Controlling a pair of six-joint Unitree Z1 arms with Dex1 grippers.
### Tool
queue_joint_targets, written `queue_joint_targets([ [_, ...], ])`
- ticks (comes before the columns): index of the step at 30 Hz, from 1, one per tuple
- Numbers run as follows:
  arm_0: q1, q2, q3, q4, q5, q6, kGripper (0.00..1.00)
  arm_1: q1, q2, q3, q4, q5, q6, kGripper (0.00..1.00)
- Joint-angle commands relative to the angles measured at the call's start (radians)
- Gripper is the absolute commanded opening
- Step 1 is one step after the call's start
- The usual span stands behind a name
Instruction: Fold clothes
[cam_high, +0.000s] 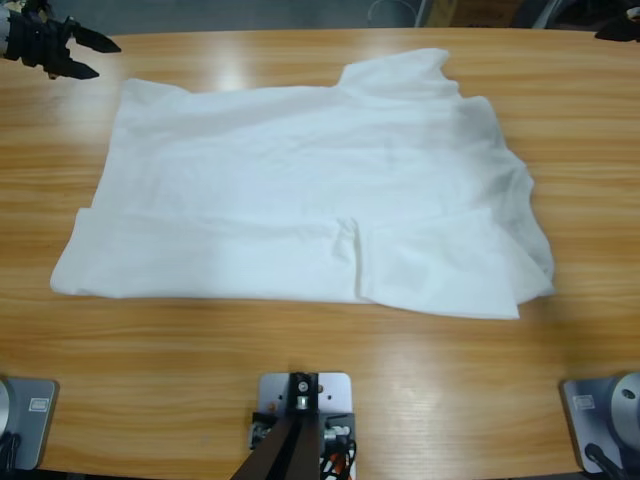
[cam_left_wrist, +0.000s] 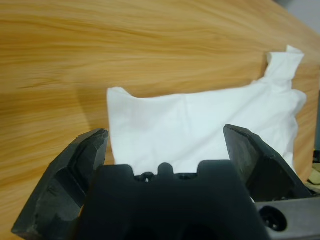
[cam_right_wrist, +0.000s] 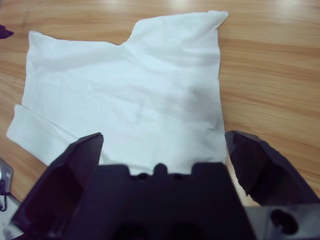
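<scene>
A white T-shirt (cam_high: 300, 170) lies spread across the middle of the wooden table (cam_high: 330, 350), far larger than either gripper. One sleeve (cam_high: 400, 70) sticks out toward the far edge, and a band of cloth lies doubled over along the near edge. My left gripper (cam_high: 105, 60) hovers open at the far left corner, off the cloth. In the left wrist view its jaws stand wide apart (cam_left_wrist: 165, 132), with the shirt (cam_left_wrist: 200, 125) beyond them. My right gripper (cam_right_wrist: 165, 136) is open too, at the far right corner, holding nothing.
Bare wood surrounds the shirt on all sides, with a wide strip along the near edge. A dark part of the other arm (cam_high: 618, 28) shows at the far right corner.
</scene>
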Motion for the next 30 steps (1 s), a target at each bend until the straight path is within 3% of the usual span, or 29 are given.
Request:
queue_joint_targets([
  [1, 0.006, 0.114, -0.045, -0.005, -0.012, -0.007, 0.895, 0.016, 0.099, 0.004, -0.015, 0.021, -0.006, 0.982],
  [30, -0.059, 0.192, -0.079, 0.048, 0.046, -0.068, 0.895, 0.016, 0.112, 0.016, -0.030, 0.019, -0.008, 0.982],
])
